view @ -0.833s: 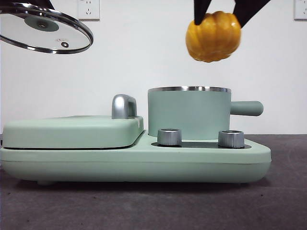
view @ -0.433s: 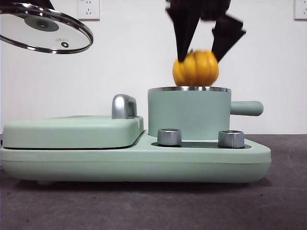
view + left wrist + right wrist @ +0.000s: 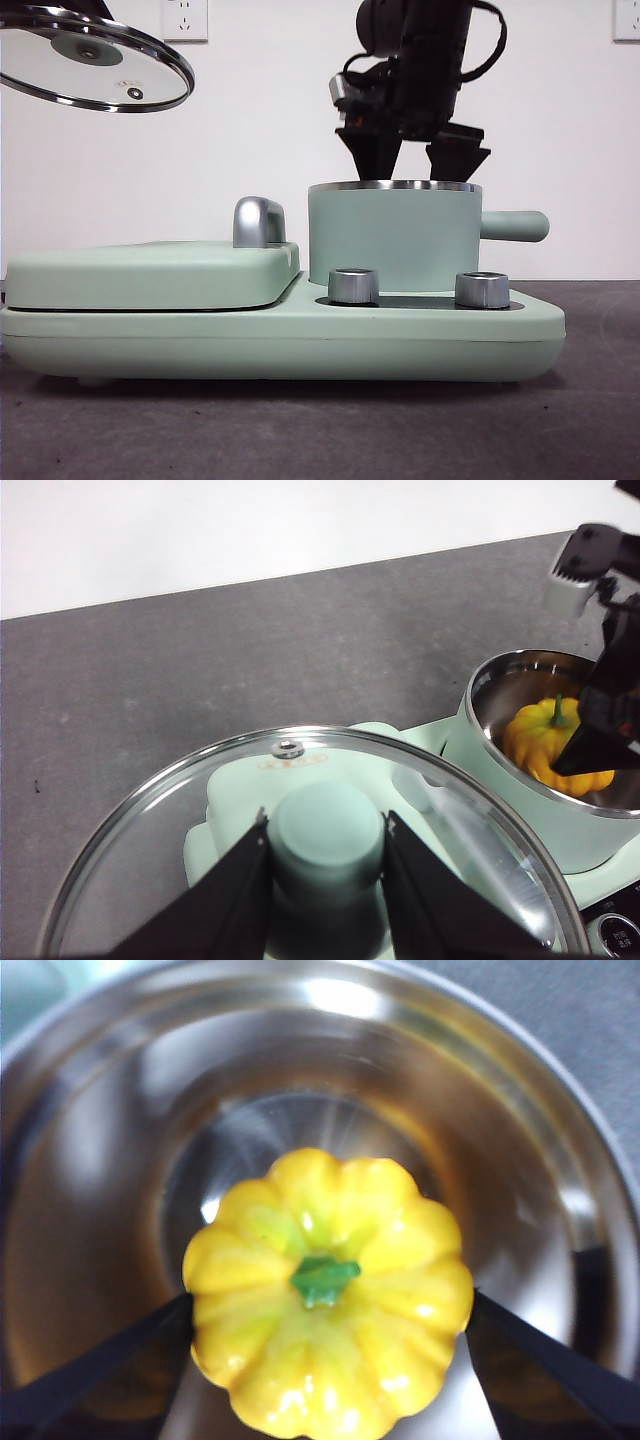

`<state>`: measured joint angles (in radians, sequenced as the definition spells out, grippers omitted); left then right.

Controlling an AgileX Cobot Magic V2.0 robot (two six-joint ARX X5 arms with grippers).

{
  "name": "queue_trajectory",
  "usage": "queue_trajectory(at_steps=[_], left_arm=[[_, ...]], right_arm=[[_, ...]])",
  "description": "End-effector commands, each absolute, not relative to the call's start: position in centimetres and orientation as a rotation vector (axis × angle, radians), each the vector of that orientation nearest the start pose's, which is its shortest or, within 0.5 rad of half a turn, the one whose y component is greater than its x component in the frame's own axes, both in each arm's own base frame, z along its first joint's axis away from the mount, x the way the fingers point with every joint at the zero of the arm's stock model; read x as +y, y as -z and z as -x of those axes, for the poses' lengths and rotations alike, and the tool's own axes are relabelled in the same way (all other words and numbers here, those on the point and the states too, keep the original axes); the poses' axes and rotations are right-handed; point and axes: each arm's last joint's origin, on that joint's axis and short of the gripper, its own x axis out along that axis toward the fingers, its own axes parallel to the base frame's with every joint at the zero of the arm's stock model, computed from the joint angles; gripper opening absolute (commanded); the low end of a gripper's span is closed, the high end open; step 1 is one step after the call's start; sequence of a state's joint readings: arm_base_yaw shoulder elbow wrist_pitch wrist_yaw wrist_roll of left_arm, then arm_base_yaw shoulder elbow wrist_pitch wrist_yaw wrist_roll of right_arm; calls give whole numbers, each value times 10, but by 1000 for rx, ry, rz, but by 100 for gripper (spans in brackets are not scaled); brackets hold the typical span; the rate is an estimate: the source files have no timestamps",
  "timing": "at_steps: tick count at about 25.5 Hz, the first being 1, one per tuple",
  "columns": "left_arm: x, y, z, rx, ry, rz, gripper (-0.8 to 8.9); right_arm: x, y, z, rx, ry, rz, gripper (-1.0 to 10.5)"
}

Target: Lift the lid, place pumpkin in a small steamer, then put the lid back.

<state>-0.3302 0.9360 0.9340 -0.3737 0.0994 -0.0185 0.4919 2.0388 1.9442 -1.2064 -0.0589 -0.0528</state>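
The yellow-orange pumpkin [image 3: 325, 1290] with its green stem sits low inside the steel-lined small steamer [image 3: 395, 240], hidden in the front view. It also shows in the left wrist view [image 3: 548, 742]. My right gripper [image 3: 413, 160] reaches down into the pot from above, its jaws against both sides of the pumpkin. My left gripper [image 3: 325, 825] is shut on the mint-green knob of the glass lid [image 3: 95, 65]. It holds the lid tilted, high up at the far left, well clear of the pot.
The steamer stands on the right of a wide mint-green appliance base [image 3: 280, 340] with two silver knobs [image 3: 353, 285]. A flat mint-green griddle cover [image 3: 150, 275] with a chrome handle [image 3: 258, 220] takes the left half. The steamer's side handle [image 3: 515, 226] points right.
My right gripper has come down with the pumpkin, from above the pot's right side into the pot. The pumpkin is now below the rim. The lid has not moved.
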Motion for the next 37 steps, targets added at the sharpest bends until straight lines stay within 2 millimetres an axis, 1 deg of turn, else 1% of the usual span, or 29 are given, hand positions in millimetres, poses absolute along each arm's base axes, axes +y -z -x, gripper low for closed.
queue_trajectory(at_steps=[1,4,6,12,16,20,22,27,32,33,35,36,37], left_arm=[[-68,-348,-187,334,422,-28,17],[-68,-348,-187,334,423,-28,17],[-68,-348,-187,334,422,-28,17],[-68,-348,-187,334,423,-28,17],[-68,-348,-187,334,422,-28,17],[-68,-348,-187,334,423,-28,17],[-68,-348,-187,334,423,-28,17],[-68,-348,-187,334,423,-28,17],[-68,-348,-187,334,423,-28,17],[-68,-348,-187,334,423,-28,17],[-68,-348,-187,334,423,-28,17],[-68,-348,-187,334,423,-28,17],[-68,-348,-187,334,423,-27,17]], right_arm=[[207,-273,-371,1278,-519,344,385],[210,-266,-374,1278,-525,349,385],[215,-267,-375,1246,-537,347,385],[217,-266,-373,1246,-547,353,385],[224,-266,-367,1268,-563,372,385],[236,-266,-362,1242,-591,390,385],[236,-264,-362,1242,-598,400,385],[238,-250,-367,1279,-588,410,385],[239,-249,-367,1278,-591,420,387],[238,-249,-368,1279,-589,419,399],[236,-249,-369,1279,-584,415,485],[235,-249,-370,1279,-583,414,511],[234,-249,-370,1278,-580,412,511]])
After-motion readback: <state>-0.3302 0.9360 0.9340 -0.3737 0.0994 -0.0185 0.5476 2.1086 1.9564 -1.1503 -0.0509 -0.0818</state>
